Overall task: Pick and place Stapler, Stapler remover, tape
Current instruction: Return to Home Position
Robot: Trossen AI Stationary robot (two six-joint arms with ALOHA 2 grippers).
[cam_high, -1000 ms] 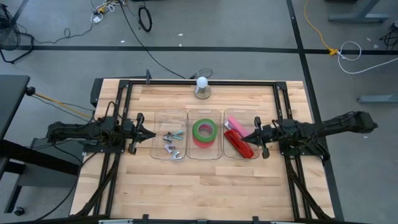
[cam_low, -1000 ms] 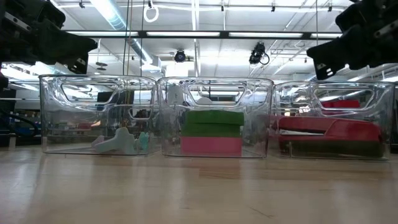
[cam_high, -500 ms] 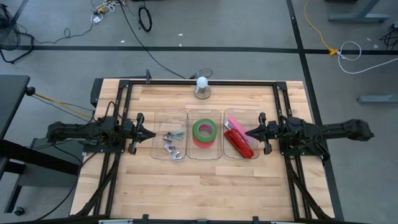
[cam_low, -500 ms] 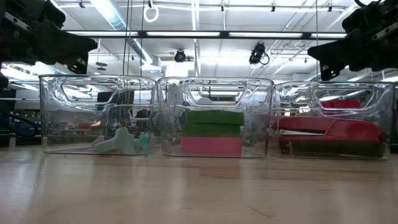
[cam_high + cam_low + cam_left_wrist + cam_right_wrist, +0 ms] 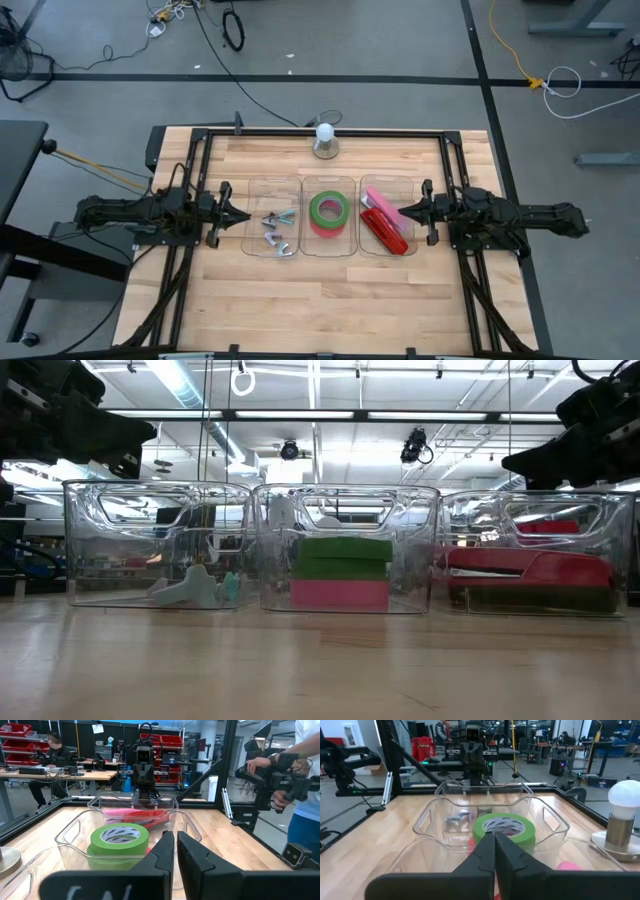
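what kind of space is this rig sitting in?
Likely a robotics lab or workshop: red storage bins on shelving, a person at a cluttered workbench, loose cables on the grey floor. Left gripper and right gripper flank the clear bins.

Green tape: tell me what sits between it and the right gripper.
The right bin, holding the pink stapler and the red stapler, lies between the right gripper and the tape, which sits inside the middle bin. Both bins' clear walls intervene. From above, nothing covers the tape.
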